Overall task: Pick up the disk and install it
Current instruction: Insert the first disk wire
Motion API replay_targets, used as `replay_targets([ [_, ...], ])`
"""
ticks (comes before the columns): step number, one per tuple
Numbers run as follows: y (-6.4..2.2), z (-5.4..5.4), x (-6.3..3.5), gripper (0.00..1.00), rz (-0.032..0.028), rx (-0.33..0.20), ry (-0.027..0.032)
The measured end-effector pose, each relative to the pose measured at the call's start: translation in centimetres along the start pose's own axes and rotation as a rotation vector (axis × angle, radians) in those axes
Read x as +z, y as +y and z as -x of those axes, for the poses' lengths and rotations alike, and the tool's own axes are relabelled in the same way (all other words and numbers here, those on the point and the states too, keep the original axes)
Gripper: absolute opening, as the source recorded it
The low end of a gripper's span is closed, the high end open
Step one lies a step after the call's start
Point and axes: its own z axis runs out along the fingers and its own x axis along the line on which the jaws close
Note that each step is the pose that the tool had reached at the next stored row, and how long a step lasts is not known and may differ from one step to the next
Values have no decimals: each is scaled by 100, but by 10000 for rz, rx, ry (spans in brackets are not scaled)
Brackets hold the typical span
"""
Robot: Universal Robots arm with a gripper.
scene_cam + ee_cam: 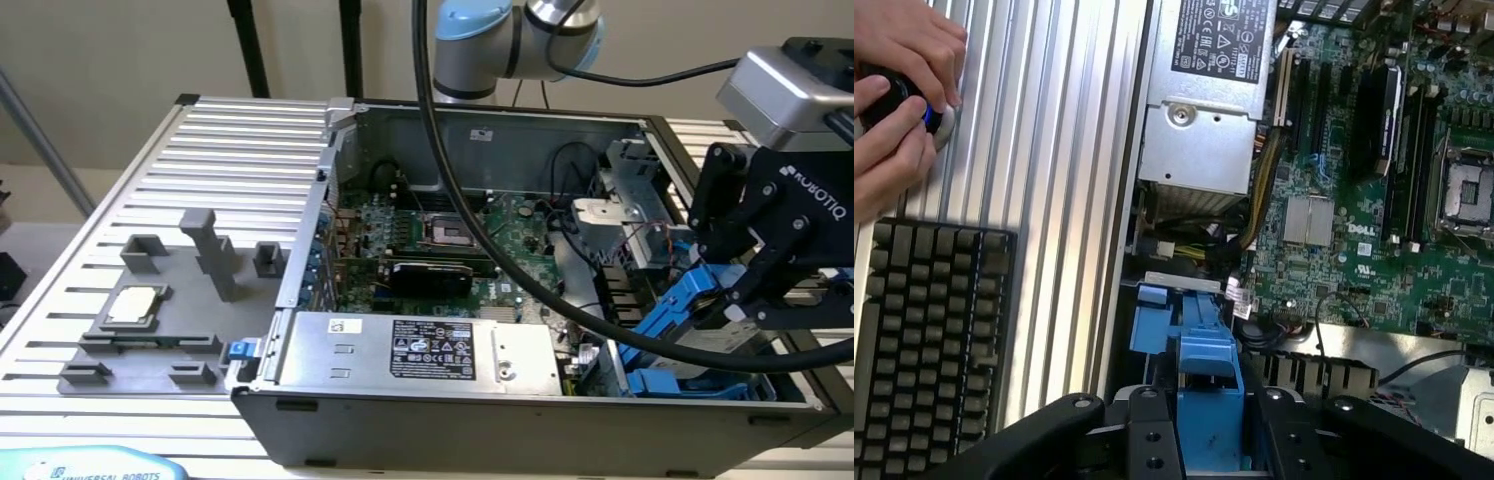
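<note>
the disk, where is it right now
On the exterior view's right, the disk sits inside the open computer case, in the corner right of the grey power supply box, at the gripper.

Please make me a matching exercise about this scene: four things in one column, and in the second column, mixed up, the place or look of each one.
1. disk
2. chip
3. grey box
4. keyboard

A. on the grey stand outside the computer case
B. close to a person's hands
C. blue-framed, at the gripper
D. inside the case, bearing a black-and-white label

Pairs: 1-C, 2-A, 3-D, 4-B.
</note>
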Motion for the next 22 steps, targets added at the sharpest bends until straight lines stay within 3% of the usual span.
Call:
replay_targets([
  [4, -1, 2, -5, 33, -16, -3, -2],
  [7, 3, 4, -8, 33, -67, -5, -27],
  [13, 44, 24, 0, 33, -175, -33, -287],
  [18, 74, 51, 1, 33, -225, -53, -503],
  [22, 73, 59, 14, 33, -238, -75, -584],
])
